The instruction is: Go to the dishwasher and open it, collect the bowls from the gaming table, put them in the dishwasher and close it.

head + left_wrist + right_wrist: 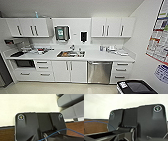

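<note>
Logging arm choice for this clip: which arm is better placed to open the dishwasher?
Probably right, though only slightly: the closed dishwasher sits right of centre in the head view, under the counter, beside the sink.

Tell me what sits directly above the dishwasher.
White countertop runs over the closed dishwasher; small items stand further back by the wall. The closed door hides the dishwasher's inside.

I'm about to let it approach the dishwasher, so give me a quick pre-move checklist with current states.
1. Dishwasher in sight, under the counter right of the sink: ok.
2. Door shut, bar handle across its top: ok, not yet opened.
3. Floor in front of it free: ok.
4. Black bin stands low on the right, near the path: not ok, watch it.
5. Jaws open for the handle: cannot tell.
</note>
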